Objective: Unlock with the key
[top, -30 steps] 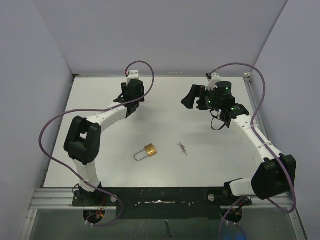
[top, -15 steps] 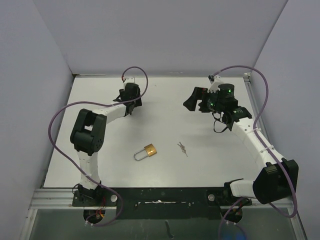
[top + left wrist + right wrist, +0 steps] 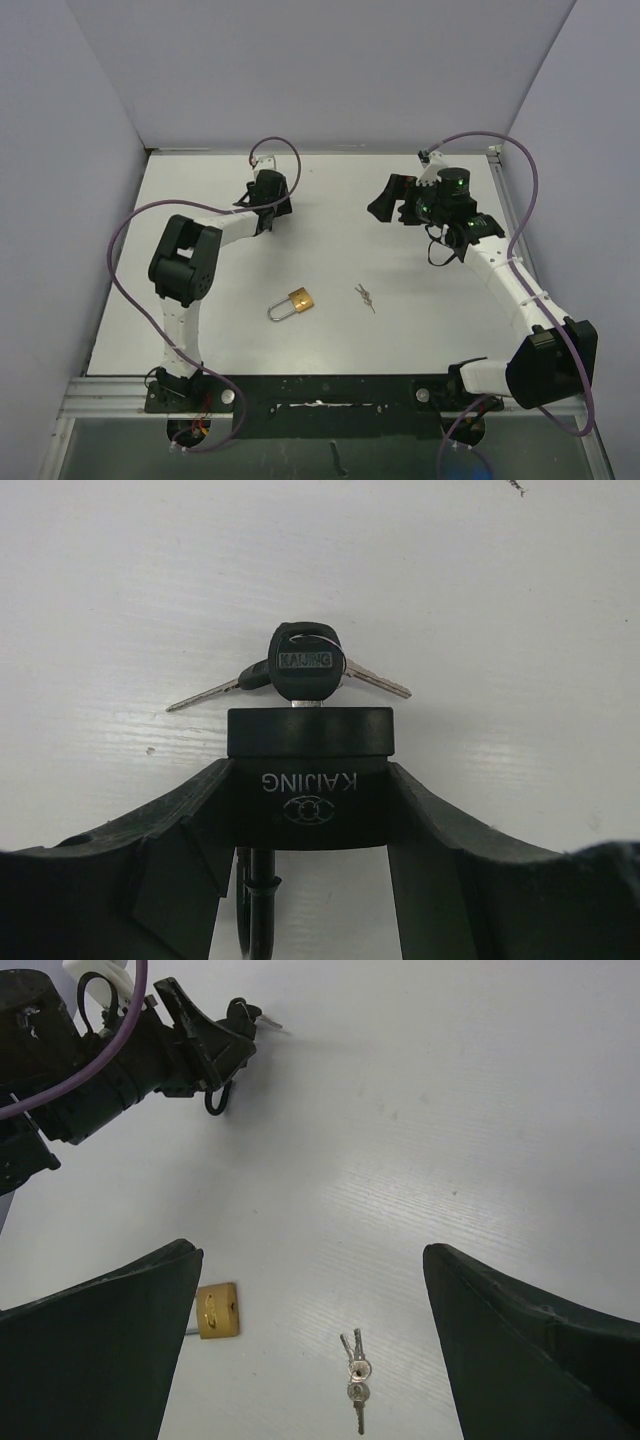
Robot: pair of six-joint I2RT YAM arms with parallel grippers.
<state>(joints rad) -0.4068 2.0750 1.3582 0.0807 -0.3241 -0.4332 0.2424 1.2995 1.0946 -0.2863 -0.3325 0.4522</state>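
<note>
My left gripper (image 3: 310,782) is shut on a black padlock (image 3: 310,732) marked KAIJING and holds it just above the white table. A black-headed key (image 3: 305,663) sits in the padlock's keyhole, with two more silver keys fanned out beside it. The shackle hangs down between the fingers. In the top view this gripper (image 3: 276,197) is at the far left-centre. My right gripper (image 3: 388,200) is open and empty, raised at the far right. From its wrist view (image 3: 310,1260) I also see the left gripper (image 3: 215,1045) holding the black padlock.
A brass padlock (image 3: 302,299) lies on the table (image 3: 330,240) near the middle front, also seen in the right wrist view (image 3: 217,1311). A small bunch of silver keys (image 3: 365,297) lies to its right (image 3: 354,1370). Walls stand close on three sides.
The left arm's elbow has folded inward and its wrist has shifted slightly right with the black padlock in it. The right gripper has barely moved.
</note>
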